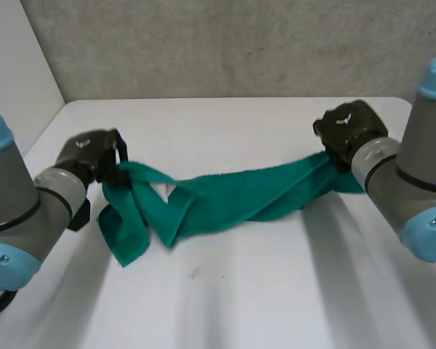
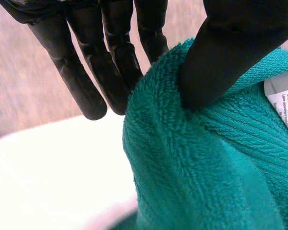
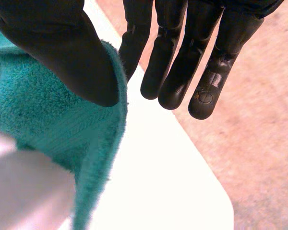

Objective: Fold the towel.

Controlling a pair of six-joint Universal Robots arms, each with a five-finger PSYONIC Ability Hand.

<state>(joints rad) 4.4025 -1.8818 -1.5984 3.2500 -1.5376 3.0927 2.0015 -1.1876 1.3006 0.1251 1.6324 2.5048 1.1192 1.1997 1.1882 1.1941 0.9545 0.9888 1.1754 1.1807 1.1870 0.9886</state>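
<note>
One towel (image 1: pixel 225 200), teal, strung across the white tabletop (image 1: pixel 240 291) between two hands as a bunched, twisted band. One hand on each end.

Left hand (image 1: pixel 94 156) was closed on the towel's left end. In the left wrist view its thumb (image 2: pixel 230 52) pressed into the terry edge, with the straight fingers (image 2: pixel 86 72) on the far side of the cloth. One white care label (image 2: pixel 284 103) sat just beside the thumb.

Right hand (image 1: pixel 349 127) pinched the right end the same way. In the right wrist view its thumb (image 3: pixel 62 48) lay on top of the cloth edge, fingers (image 3: pixel 201 57) straight beyond it.

Left end was doubled over, one flap drooping toward the tabletop. Couldn't tell whether the middle of the band touched the tabletop.
</note>
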